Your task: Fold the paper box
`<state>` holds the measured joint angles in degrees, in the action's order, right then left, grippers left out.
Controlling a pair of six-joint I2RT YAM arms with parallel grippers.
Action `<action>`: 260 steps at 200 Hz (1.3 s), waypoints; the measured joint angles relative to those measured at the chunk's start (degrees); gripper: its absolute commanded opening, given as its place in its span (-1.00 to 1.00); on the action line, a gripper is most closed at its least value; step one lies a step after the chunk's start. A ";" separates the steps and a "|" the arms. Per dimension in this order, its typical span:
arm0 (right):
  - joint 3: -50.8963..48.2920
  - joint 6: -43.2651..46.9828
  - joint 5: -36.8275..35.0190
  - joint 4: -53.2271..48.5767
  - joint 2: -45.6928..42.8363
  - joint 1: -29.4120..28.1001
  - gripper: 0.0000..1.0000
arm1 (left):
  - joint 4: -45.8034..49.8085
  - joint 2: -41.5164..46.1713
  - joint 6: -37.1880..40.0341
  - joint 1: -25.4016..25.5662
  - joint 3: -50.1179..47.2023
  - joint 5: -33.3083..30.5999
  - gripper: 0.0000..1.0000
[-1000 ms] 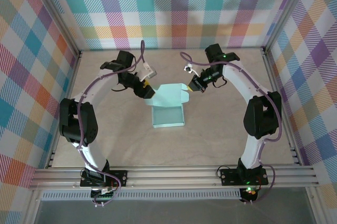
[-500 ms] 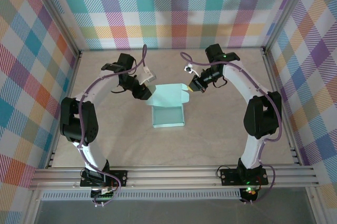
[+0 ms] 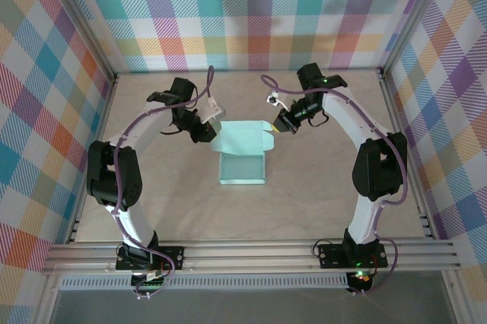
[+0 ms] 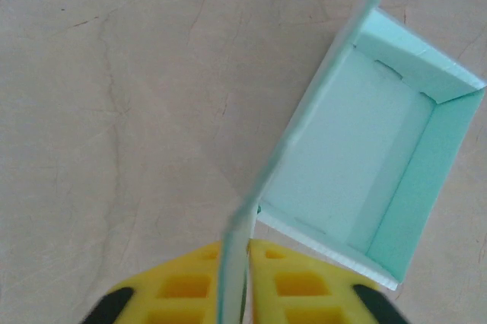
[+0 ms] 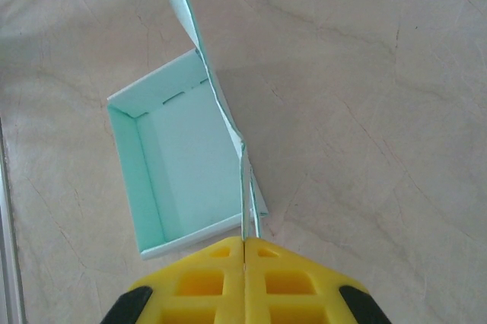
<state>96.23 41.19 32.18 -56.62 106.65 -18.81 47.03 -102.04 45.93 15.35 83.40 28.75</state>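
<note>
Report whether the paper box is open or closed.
Open. The paper box has walls up, inside empty; its lid flap stands raised, pinched by the left gripper and right gripper.

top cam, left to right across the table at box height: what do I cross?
left arm → left gripper → paper box → right gripper → right arm

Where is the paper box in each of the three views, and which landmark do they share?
Top external: paper box at the middle of the table.
Left wrist: paper box in the right half.
Right wrist: paper box left of centre.
Shared landmark: its raised lid flap, pinched by yellow fingers.
</note>
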 measured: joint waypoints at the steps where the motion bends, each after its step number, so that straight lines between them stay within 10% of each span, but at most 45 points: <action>1: 0.00 0.00 -0.02 0.00 0.00 0.00 -1.00 | 0.00 0.00 0.09 0.00 0.00 0.07 -0.95; 29: 0.00 -0.02 -0.22 0.02 0.00 0.00 -0.87 | 0.02 0.04 0.20 0.04 0.00 0.63 -1.00; 47: 0.00 -0.44 -0.33 0.11 0.00 0.07 0.02 | 0.04 0.11 0.22 0.26 0.00 0.70 -1.00; 66: -0.04 -0.44 -0.76 1.33 -0.04 0.07 0.28 | 0.04 0.22 0.46 0.70 -0.02 0.70 -1.00; 260: -3.52 7.21 -1.97 4.42 4.20 -0.63 -0.47 | -0.11 0.74 1.29 1.25 -0.66 0.68 -1.00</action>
<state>92.71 48.40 30.22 -52.21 110.85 -19.44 46.92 -101.30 47.22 16.60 82.74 29.43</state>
